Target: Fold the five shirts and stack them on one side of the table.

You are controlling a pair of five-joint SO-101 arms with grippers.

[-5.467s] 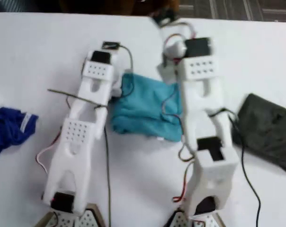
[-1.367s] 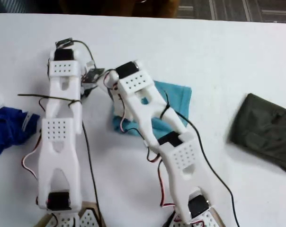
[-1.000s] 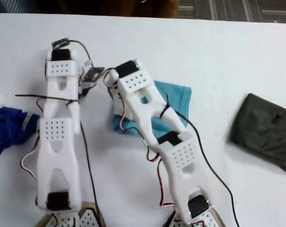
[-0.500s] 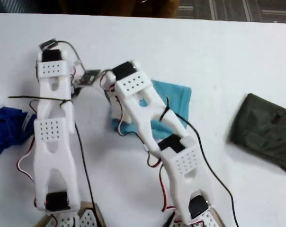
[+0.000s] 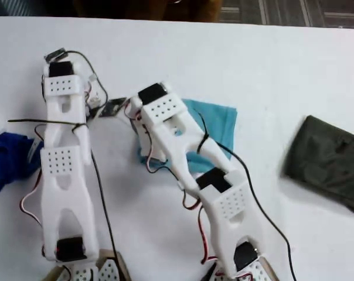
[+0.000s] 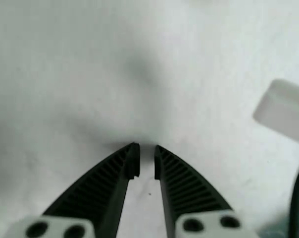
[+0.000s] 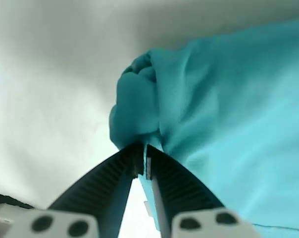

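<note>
Teal shirt (image 7: pixel 228 124): soft matt cloth, creased. Tabletop (image 5: pixel 271 64): smooth, matt white. Jaws: ribbed black plastic. Arm shells (image 5: pixel 63 170): white plastic.

No text, label or number is legible.

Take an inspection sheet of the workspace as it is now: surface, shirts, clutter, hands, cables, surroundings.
Surface: white table, no marks seen.
Job's things: teal shirt partly folded mid-table, under the right arm; blue shirt bunched at the left edge; dark shirt at the right edge. Three shirts seen, none stacked.
Clutter: nothing seen.
Hands: left hand almost shut on nothing, over bare table; right hand shut on the teal shirt's bunched edge.
Cables: black cables and red and white wires run along both arms.
Surroundings: dark floor past the far edge.
</note>
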